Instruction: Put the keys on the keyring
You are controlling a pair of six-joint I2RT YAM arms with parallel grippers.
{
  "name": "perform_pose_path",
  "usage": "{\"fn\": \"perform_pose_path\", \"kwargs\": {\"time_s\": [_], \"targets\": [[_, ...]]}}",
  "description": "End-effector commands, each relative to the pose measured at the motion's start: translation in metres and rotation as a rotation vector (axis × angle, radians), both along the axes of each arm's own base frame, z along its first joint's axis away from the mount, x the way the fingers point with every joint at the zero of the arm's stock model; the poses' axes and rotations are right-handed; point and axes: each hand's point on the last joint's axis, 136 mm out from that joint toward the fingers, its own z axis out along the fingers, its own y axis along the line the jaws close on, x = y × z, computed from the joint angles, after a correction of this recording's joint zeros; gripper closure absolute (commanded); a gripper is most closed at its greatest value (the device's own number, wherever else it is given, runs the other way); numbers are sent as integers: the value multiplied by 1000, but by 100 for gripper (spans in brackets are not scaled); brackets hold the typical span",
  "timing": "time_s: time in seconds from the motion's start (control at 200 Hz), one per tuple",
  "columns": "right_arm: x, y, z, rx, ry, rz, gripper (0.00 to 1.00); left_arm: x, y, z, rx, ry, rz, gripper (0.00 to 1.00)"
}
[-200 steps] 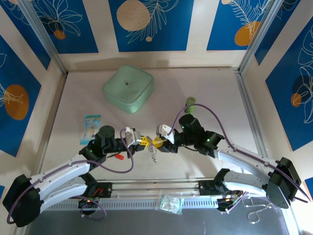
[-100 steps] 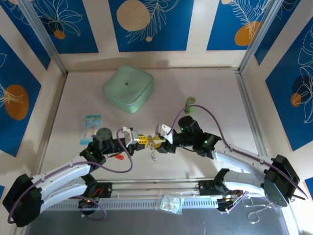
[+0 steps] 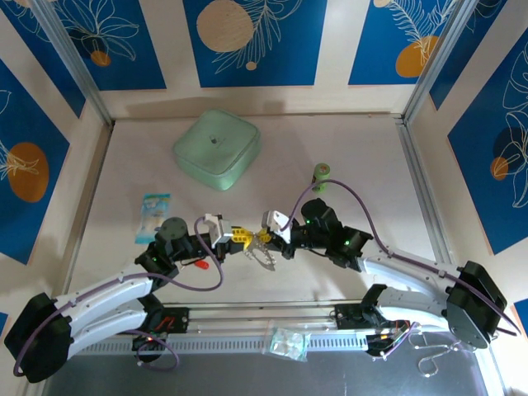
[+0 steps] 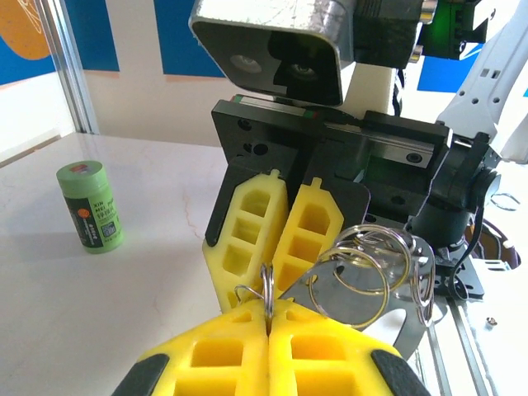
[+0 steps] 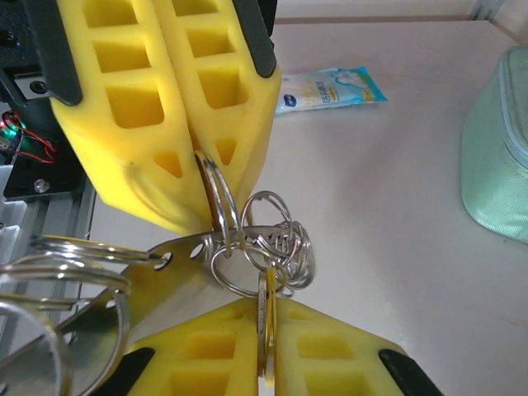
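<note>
The keyring [image 5: 276,247], a bunch of thin coiled steel rings, is hanging over the table [image 3: 371,165] between both grippers. The left gripper [image 4: 267,312] is pinching one ring in its closed yellow ribbed fingers [image 4: 206,363], and the right gripper [image 5: 269,307] has the thin flat keys between its fingers. The rings are looking light, stiff and slippery, so I judge that gripping flat across the wire is safest.

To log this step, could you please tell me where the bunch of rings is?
In the top view the bunch of rings is near the front middle of the table, between the left end effector and the right end effector.
</note>
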Motion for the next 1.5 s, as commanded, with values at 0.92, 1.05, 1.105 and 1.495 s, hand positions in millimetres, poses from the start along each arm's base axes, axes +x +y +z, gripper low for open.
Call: {"fn": "perform_pose_path", "kwargs": {"time_s": [0.92, 1.05, 1.105, 1.495], "targets": [[-10, -1, 17, 141, -106, 13, 72, -6, -4, 31, -118, -15, -43, 100], [-9, 0, 17, 138, -102, 14, 75, -6, -5, 32, -119, -14, -46, 100], [-9, 1, 16, 134, -100, 15, 76, -7, -5, 33, -120, -15, -48, 100], [-4, 0, 18, 119, -114, -5, 95, -7, -4, 31, -104, -28, -46, 100]]}}
